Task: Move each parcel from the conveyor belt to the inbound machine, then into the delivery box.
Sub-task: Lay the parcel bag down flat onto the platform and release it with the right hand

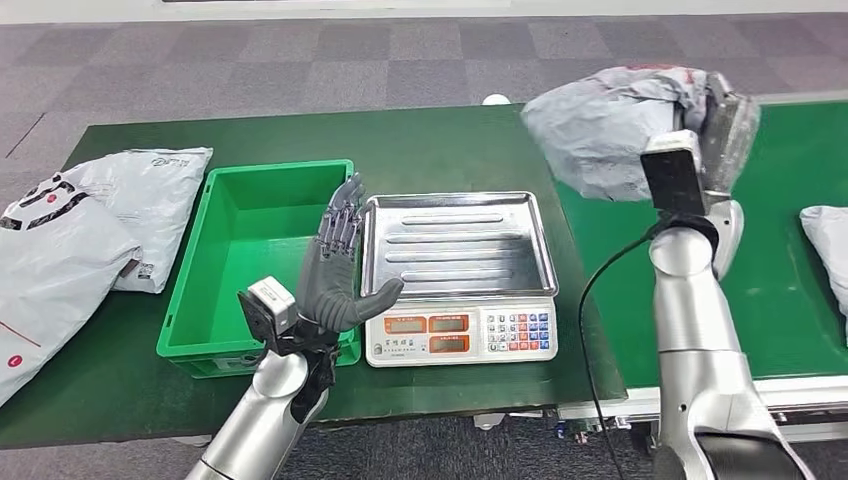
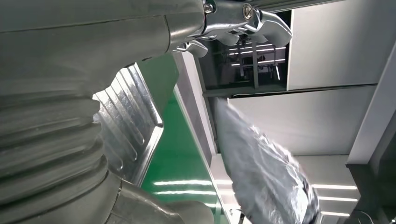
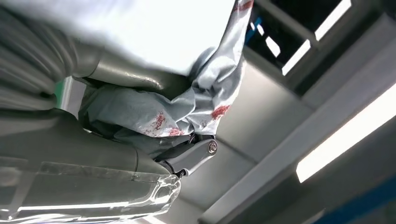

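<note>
fingers (image 3: pixel 187 158) of right hand (image 1: pixel 722 130) grip parcel (image 1: pixel 600 125) crosswise.

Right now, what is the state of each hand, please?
Left hand: open, fingers apart, holding nothing, raised between the bin and the scale.
Right hand: holding a grey parcel up in the air.

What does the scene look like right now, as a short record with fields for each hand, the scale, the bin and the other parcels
right hand: holds a grey parcel raised above the conveyor belt
left hand: open, upright between bin and scale
scale: steel tray bare
green bin: nothing inside
waiting parcel: on the belt, at the right edge
parcels on table: two, left of the bin
</note>
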Available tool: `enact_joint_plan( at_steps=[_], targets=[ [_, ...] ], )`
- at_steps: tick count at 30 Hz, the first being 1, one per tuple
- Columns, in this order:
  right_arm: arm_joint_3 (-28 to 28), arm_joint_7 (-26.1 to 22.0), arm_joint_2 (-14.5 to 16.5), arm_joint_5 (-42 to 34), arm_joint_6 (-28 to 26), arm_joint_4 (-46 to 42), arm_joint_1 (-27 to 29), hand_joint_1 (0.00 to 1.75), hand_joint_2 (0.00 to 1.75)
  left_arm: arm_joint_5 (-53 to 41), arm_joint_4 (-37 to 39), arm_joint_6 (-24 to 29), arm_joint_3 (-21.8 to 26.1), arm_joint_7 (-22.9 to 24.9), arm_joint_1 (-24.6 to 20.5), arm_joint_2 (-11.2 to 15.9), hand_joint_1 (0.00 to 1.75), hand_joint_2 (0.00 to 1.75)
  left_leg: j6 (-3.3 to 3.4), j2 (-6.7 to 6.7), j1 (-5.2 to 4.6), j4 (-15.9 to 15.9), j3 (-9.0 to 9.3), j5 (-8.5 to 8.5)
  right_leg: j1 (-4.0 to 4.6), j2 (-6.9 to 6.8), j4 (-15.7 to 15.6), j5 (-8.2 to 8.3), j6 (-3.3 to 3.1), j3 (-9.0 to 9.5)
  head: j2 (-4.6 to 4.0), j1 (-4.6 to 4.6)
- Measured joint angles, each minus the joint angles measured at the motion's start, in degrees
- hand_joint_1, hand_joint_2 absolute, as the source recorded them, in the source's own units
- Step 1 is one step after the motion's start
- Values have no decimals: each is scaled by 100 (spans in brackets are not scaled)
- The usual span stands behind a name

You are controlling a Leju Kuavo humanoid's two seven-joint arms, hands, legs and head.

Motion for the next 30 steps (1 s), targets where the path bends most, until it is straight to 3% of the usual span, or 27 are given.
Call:
enact_joint_plan(
  at_steps=[4,9,15,20,26,30],
  targets=[
    [830,300,147,943,405,1330,-1073,175,175,72,77,44,0,-1,-102,-61,0,175,-6,17,0,0,-10,5,0,21,4,7,-2,-20,-1,0],
    [1890,58,632,1334,878,2787,-1806,175,175,146,171,60,0,0,-159,-142,0,175,-16,2,12,-1,-9,12,12,6,3,4,-7,-20,-1,-2],
    [2769,-121,997,1014,1543,3276,-1766,175,175,149,163,161,0,-2,-73,-142,0,175,-20,-8,16,-2,-16,9,14,-3,3,-5,-16,-22,0,-1],
    [3448,17,1077,649,1645,3286,-1548,175,175,149,128,204,3,-4,11,-120,0,175,-20,-16,14,-1,-17,8,13,-11,2,-6,-17,-22,0,-1],
    [3783,42,1078,384,1732,3284,-1529,175,175,139,119,222,4,-4,44,-96,0,175,-19,-13,14,-1,-15,8,13,-8,2,-4,-17,-21,-2,0],
    [3872,171,1051,-246,1965,3127,-1294,175,175,113,25,290,11,-7,123,-55,0,175,-20,-13,15,-1,-13,8,14,-9,1,-5,-18,-21,-1,-1]
  ],
)
